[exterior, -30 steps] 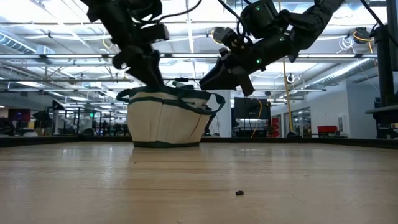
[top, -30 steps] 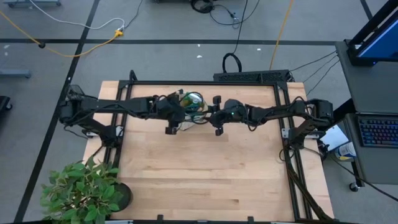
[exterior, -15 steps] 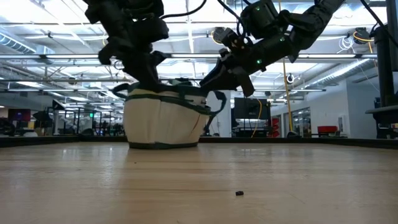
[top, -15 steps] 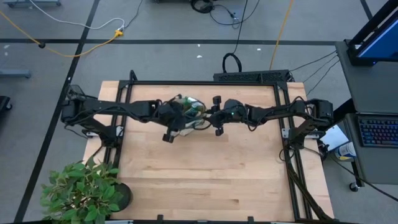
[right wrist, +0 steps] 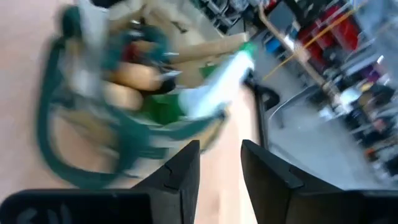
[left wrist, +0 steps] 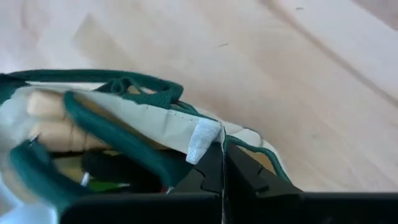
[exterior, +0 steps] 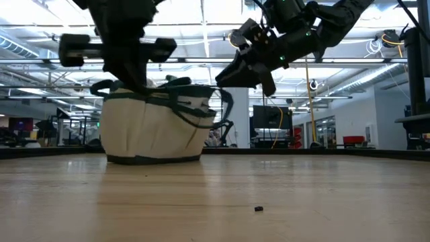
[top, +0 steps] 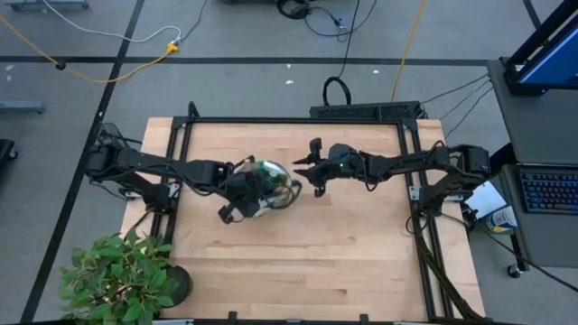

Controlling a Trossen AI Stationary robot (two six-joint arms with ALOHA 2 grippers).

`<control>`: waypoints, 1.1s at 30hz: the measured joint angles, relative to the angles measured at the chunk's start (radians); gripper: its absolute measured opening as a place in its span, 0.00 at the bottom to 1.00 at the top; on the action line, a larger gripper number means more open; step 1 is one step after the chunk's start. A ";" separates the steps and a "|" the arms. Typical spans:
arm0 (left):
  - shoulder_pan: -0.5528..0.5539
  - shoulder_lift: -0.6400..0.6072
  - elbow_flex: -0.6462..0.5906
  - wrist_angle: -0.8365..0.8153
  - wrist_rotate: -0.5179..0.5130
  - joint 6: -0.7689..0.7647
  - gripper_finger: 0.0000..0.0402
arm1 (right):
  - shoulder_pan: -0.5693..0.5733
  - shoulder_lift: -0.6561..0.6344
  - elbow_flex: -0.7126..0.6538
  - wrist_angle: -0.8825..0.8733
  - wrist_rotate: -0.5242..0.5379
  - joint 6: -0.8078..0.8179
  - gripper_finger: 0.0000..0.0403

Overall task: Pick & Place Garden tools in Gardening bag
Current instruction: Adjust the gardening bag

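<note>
The gardening bag is a round beige tote with dark green trim, standing on its base at the table's middle. In it are wooden tool handles and a green spray bottle with a white top. My left gripper is over the bag's near left side, shut on its rim. My right gripper hangs open in the air just right of the bag, touching nothing. Its fingers point toward the bag. My left gripper pinches the bag's beige top rim between its two shut fingers, beside a small white tag. It comes at the rim from above, pointing down. The bag stays upright with its base on the table.
A leafy potted plant stands at the table's near left corner. A small dark speck lies on the wood near the front. Bare wood stretches from the bag to the near edge. A black frame borders the table.
My left gripper has shut on the bag's rim and moved toward the table's near edge and a little left. The bag has slid along the table with it, still upright, and now stands away from my right gripper.
</note>
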 joint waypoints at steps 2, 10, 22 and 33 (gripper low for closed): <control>-0.021 -0.016 -0.002 -0.021 0.003 0.044 0.02 | 0.003 -0.005 0.001 -0.017 -0.003 -0.051 0.28; -0.072 -0.043 -0.002 -0.078 0.195 0.049 0.01 | 0.045 -0.012 -0.002 -0.021 -0.047 -0.117 0.28; -0.100 -0.114 -0.003 -0.008 0.163 -0.298 0.06 | 0.054 -0.013 -0.001 0.048 -0.402 0.038 0.28; -0.099 -0.163 -0.002 0.064 0.136 -0.477 0.07 | 0.089 0.043 -0.001 0.057 -0.472 -0.113 0.28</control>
